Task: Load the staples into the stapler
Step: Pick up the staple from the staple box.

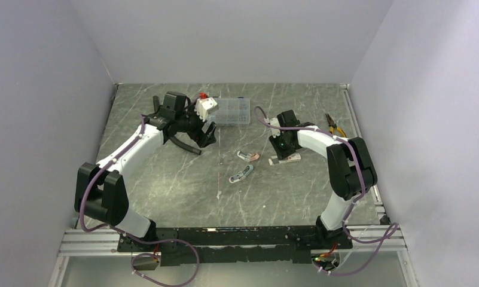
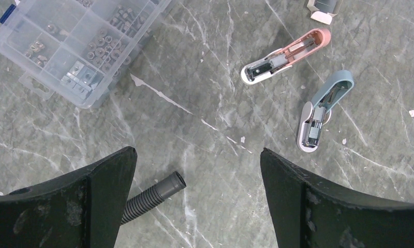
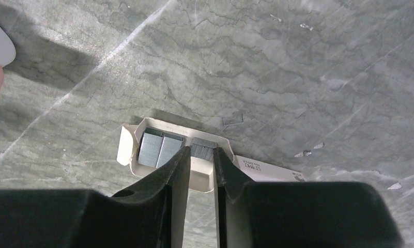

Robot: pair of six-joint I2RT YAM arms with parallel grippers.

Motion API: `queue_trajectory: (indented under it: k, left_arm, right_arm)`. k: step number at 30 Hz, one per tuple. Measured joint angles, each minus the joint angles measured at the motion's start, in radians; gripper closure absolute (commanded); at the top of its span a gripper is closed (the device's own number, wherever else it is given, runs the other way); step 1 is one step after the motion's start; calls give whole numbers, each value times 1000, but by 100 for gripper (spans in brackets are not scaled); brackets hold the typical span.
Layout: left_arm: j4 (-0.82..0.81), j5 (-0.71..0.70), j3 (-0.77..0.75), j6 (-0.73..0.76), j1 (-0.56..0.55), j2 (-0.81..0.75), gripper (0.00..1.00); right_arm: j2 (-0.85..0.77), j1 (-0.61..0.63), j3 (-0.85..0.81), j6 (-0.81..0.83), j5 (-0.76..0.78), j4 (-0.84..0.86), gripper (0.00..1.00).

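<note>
Silvery staples (image 3: 203, 149) lie between the right end effector (image 3: 201, 155) tips; grasp unclear.

Grey-green counter (image 1: 165, 179) veined white; pink stapler (image 2: 303, 46); blue-grey stapler (image 2: 335, 87) with white base; silvery-grey staples (image 3: 158, 150) in cream tray (image 3: 124, 147).

On the grey marbled table (image 1: 165, 179) are laid 2 opened staplers, a pink stapler (image 1: 249, 156) and a blue stapler (image 1: 241, 174), with a small carton (image 1: 284, 159), a clear parts box (image 1: 232, 111), pliers (image 1: 334, 124) and a ribbed hose (image 2: 150, 199).
</note>
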State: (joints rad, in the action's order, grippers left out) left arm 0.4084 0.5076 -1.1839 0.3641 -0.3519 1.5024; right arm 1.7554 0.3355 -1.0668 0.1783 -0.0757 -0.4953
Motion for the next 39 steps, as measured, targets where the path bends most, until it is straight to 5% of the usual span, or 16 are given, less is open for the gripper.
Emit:
queue_trajectory:
  k: [27,39]
  left_arm:
    - [-32,36,0,11,0,0,5]
    - [-222,238,4,-7,-81,25,8]
  right_arm:
    - [-89,0,-44,8,-9,-14,85]
    - [-214,-5,-81,-98,-442,69,86]
